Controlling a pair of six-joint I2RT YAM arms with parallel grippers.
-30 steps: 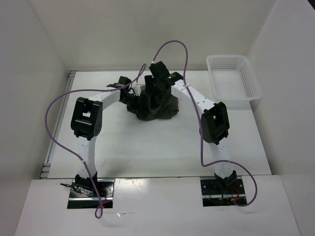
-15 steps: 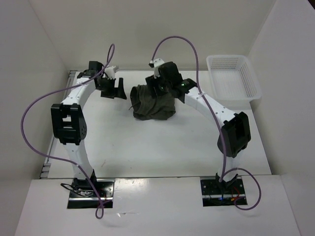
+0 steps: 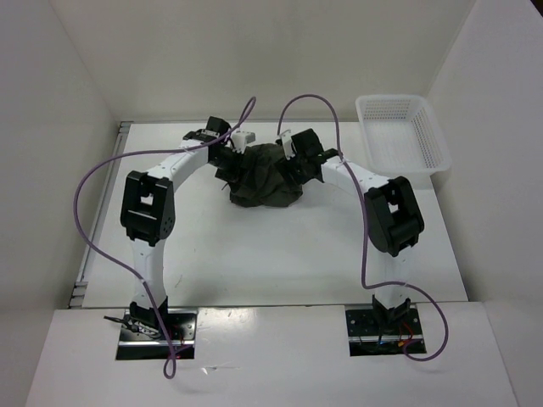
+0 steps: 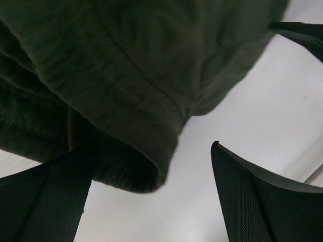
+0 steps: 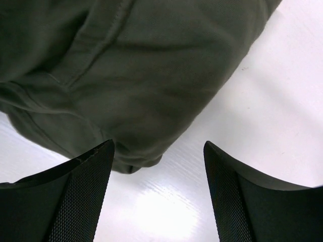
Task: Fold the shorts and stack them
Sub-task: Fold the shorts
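Nr side of table (image 3: 254, 263): no folded pile, so fold + stack are both yet to do. Mid-table twd the back, shorts (image 3: 265, 185) sit as one crumpled olive heap. L gripper (image 3: 227, 153) is at its left flank, R gripper (image 3: 301, 157) at its right. Both have jaws apart, gripping nothing, w/ cloth hem right at the fingers. I'd judge this early stage. White mesh basket (image 3: 399, 100) far right, well apart.

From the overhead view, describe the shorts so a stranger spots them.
On the white table, look at its far middle, between the left gripper and right gripper. The shorts are the crumpled dark olive heap: the only cloth, unlike the white mesh basket.
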